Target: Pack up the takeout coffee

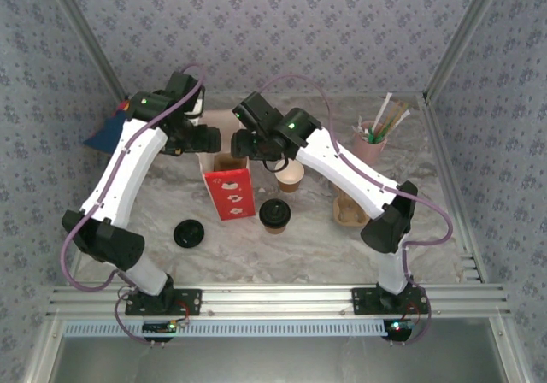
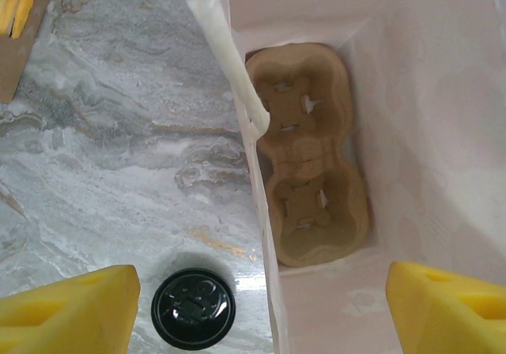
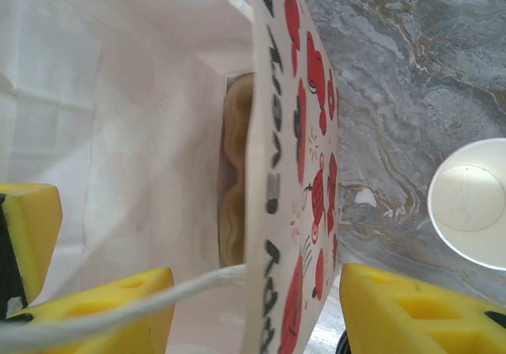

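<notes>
Worktop (image 1: 282,255) of grey-veined marble, viewed from above, with a red-and-white paper bag (image 1: 231,197) upright at its centre, mouth gaping toward the camera. On the bag's floor, a tan pulp carrier (image 2: 308,156) with two cup wells, lying flat.

At 10 o'clock of the bag's mouth, the left claw (image 2: 261,314), looking straight down. Spreads its yellow fingers (image 2: 71,310) wide, one over the marble outside the bag's wall, the other inside the bag. Holds nothing.

At 1 o'clock of the bag's mouth, the right claw (image 3: 257,314). Keeps its fingers parted too, straddling the printed wall with a gap on each side, so clamps nothing. Across the finger inside the bag, a white cord handle (image 3: 198,284).

Both coffee cups outside the bag, standing on the marble. Just beside the bag at its 4 o'clock, the lidded coffee cup (image 1: 276,215), brown paper under a round black lid. Near the bag at its 3 o'clock, the open coffee cup (image 1: 290,176), brown outside, pale cream inside, partly under the right arm (image 1: 350,165).

At 7 o'clock of the bag, apart from it, a loose black lid (image 1: 188,233). At 2 o'clock of the open coffee cup, well apart, a pink cup of straws (image 1: 372,144). At 3 o'clock of the lidded coffee cup, a second tan carrier (image 1: 346,210), partly hidden behind the right arm. At 10 o'clock of the worktop, a blue-and-red item (image 1: 104,133), kind unclear.
</notes>
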